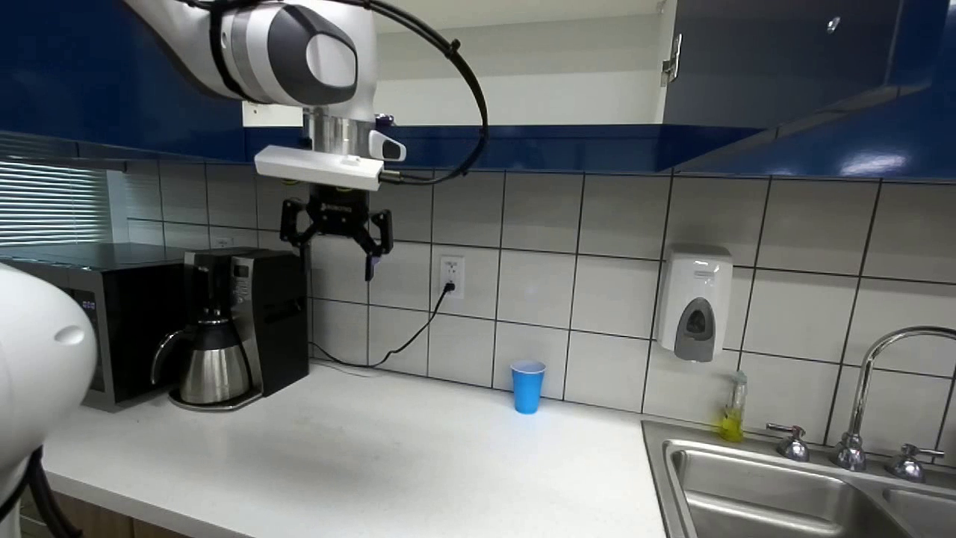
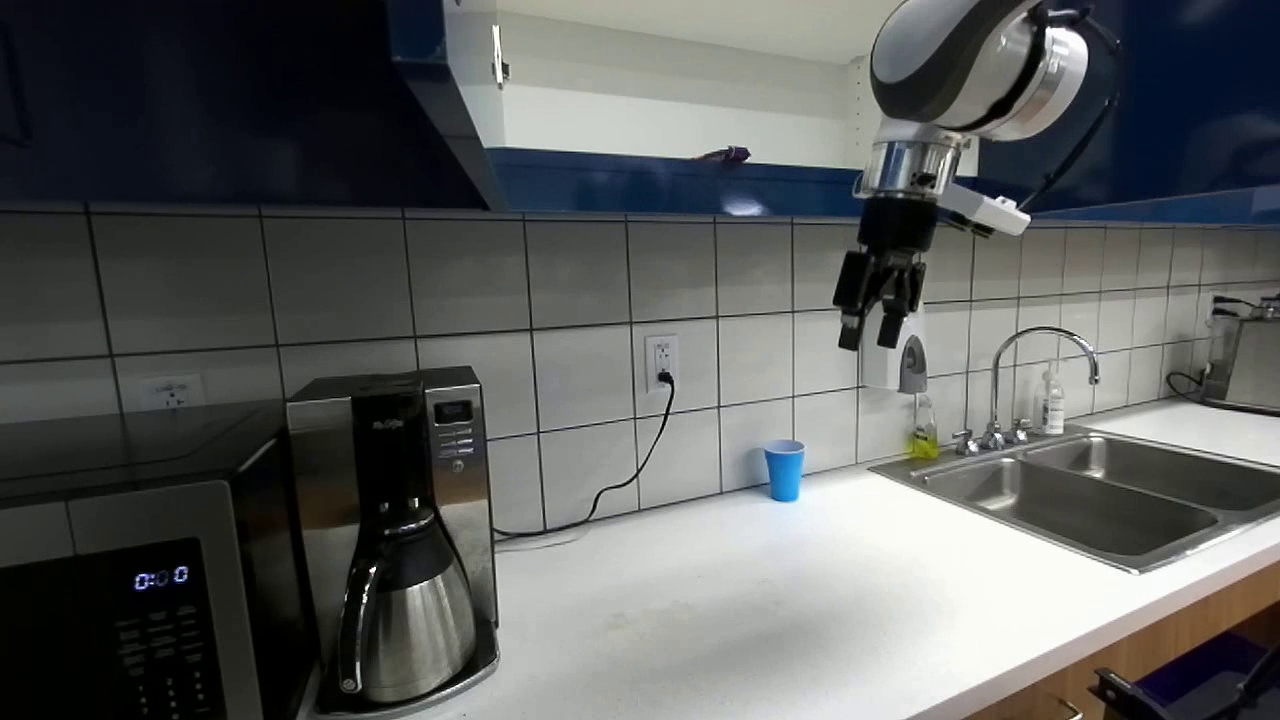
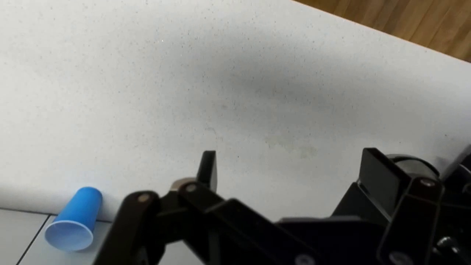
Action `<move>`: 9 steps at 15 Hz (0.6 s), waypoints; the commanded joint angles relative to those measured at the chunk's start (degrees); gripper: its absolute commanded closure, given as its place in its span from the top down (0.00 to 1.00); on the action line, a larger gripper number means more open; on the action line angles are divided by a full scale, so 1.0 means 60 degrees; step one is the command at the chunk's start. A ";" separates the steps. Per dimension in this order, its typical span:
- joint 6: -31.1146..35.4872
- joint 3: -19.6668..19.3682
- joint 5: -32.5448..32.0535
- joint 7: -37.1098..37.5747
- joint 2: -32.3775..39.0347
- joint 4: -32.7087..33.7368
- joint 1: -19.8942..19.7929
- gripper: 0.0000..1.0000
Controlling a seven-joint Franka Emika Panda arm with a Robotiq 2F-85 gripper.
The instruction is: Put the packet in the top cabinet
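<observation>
The top cabinet (image 1: 567,146) stands open in both exterior views, its white interior showing above a glossy blue lower edge (image 2: 610,182). On that lower edge lies the packet (image 2: 727,154), a small dark purple wrapper seen only partly over the lip. A bit of the packet (image 1: 385,119) also peeks out behind my wrist. My gripper (image 1: 336,261) points down, below the cabinet and well above the counter, apart from the packet. In the wrist view the gripper (image 3: 289,156) has its fingers spread wide with only bare counter between them.
A blue cup (image 2: 785,470) stands on the counter near the tiled wall. Beside the microwave (image 2: 150,560) is a coffee maker (image 2: 465,520) with a cord to the outlet. A soap dispenser (image 1: 696,302) hangs near the sink (image 1: 661,467). An opened cabinet door (image 1: 777,67) juts outward.
</observation>
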 commanded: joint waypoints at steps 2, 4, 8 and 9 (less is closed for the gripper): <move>0.0772 0.0050 -0.0276 -0.0256 0.0809 -0.0651 -0.0036 1.00; 0.1119 0.0006 -0.0211 -0.0389 0.1329 -0.0759 0.0025 1.00; 0.0789 0.0061 -0.0069 -0.0152 0.1110 -0.0729 -0.0041 1.00; 0.0789 0.0060 -0.0070 -0.0152 0.1080 -0.0725 -0.0040 1.00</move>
